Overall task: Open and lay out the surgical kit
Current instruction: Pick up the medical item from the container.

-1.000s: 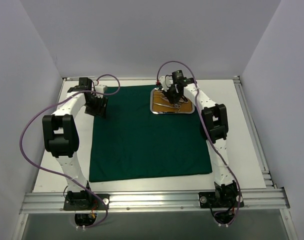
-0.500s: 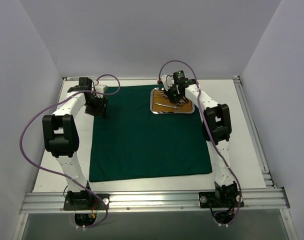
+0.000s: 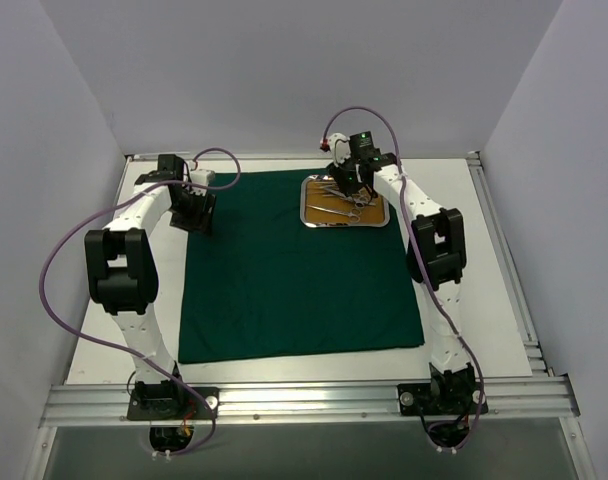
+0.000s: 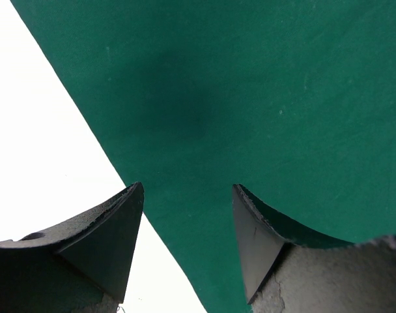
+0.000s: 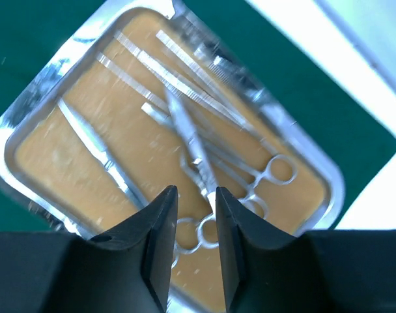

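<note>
Top external view: one dark green drape (image 3: 284, 280) lies spread flat on the worktop (image 3: 484, 280), with one steel tray (image 3: 306, 203) on it near the far edge, holding about five blurred silver instruments (image 5: 191, 140). The right fingers (image 5: 160, 241) hover over the tray, slightly parted and empty. The left fingers (image 4: 113, 235) stand wide apart, also empty, above the drape toward the far left corner.

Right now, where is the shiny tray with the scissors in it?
In the top view, the steel tray sits on the far right corner of the green cloth, just under the right gripper.
</note>
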`<state>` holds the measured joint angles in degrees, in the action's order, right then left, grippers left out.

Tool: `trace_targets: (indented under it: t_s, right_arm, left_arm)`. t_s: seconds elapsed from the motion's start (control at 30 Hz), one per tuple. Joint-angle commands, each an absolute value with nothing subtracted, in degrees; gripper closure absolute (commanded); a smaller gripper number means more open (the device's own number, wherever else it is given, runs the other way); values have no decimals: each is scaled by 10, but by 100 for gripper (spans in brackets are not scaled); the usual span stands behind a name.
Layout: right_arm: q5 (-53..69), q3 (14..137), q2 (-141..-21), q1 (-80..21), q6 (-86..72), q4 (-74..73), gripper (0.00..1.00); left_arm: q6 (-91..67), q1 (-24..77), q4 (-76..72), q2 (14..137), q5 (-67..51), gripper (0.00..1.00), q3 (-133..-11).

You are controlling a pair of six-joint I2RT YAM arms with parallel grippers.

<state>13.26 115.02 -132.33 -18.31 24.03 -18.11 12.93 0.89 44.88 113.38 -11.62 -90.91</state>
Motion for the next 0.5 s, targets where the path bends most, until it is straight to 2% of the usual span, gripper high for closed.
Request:
trace_targets:
  t_s: [0.0,0.13,0.47]
  right_arm:
    - [99,1192,-1359,-178,243,-193,73]
    - [95,1204,-1375,-178,252,-200,67]
    - [104,1233,-1418,-172,261,-232,65]
  left_arm:
    - [140,3,454,1118,-128,34,-925]
    - [140,3,454,1122,-127,34,-926]
    - [139,3,456,1128,-127,34,-930]
